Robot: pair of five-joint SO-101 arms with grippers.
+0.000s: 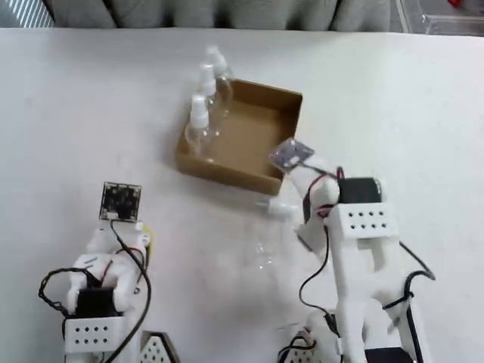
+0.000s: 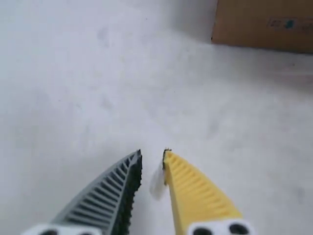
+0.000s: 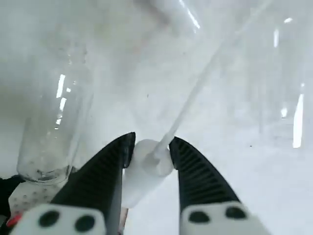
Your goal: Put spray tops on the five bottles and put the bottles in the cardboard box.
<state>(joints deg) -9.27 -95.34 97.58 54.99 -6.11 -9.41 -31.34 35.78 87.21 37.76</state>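
- The right end effector point(image 3: 151, 142) is clamped on a white spray top point(image 3: 146, 169), one black finger on each side of its head. The dip tube point(image 3: 195, 98) points away from the wrist, which we judge suits threading it into a bottle neck.
- An uncapped bottle point(image 3: 51, 132) of clear plastic lies close beside that grip. We take it to be the one this top is meant for.
- The left end effector point(image 2: 152, 156) rests low over the table point(image 2: 73, 73) with only a narrow gap between its tips. It holds nothing we can make out.
- The cardboard box point(image 1: 227, 170) sits mid-table, just beyond the right arm. Three capped bottles point(image 1: 203, 121) stand along its left wall, so we judge the task partly done.
- The right wrist view shows the grip and the tube, which the high view blurs into a pale lump.
- The high view shows the layout: the box, the finished bottles and both arms.
- The left wrist view adds a corner of the box point(image 2: 264, 24).
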